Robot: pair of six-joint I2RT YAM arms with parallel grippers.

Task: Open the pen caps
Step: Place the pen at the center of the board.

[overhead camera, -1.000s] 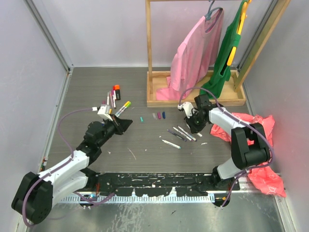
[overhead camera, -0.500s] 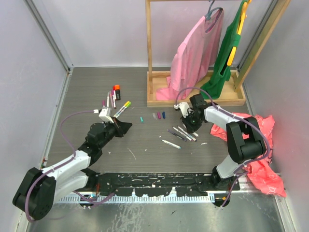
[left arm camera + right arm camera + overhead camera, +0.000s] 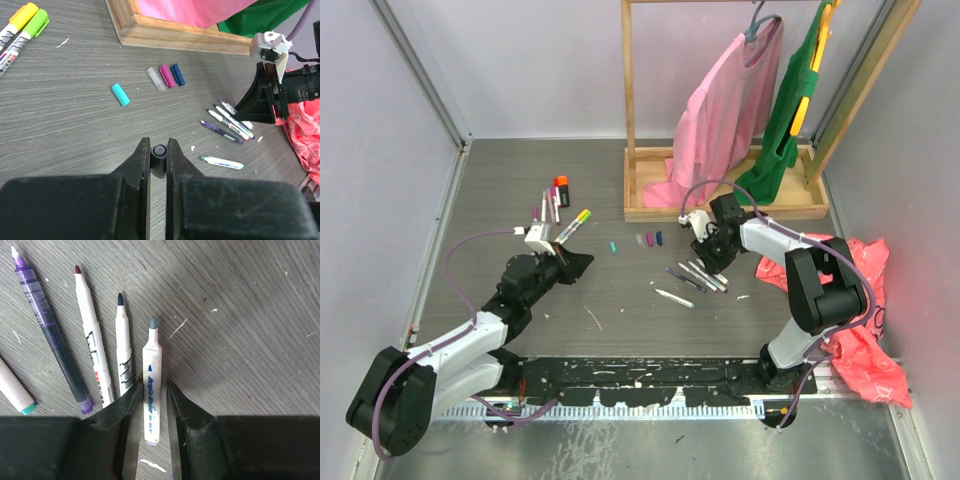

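While grey walls [image 3: 550, 70] enclose the wood-grain table [image 3: 610, 300], left gripper [image 3: 158, 142] pinches a cap [image 3: 159, 151], right gripper [image 3: 151, 386] gapes around a pen [image 3: 151, 357].

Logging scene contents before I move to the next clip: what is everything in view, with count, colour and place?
loose caps: four; teal, clear, magenta, dark blue; mid-table before the rack
dark cap: one; pinched in the left jaws
uncapped pens: five; white or purple barrels; four together, one apart
capped pens: two, capped yellow and green; a few thinner ones beside them; far left
chunky marker: one; orange and black; far left
wooden rack: one; far side
pink garment, green garment: one each; hanging on the rack
red cloth: one; right edge
table: grey wood-grain
left gripper: shut on the dark cap
right gripper: jaws astride the grey-tipped pen, slight gaps showing
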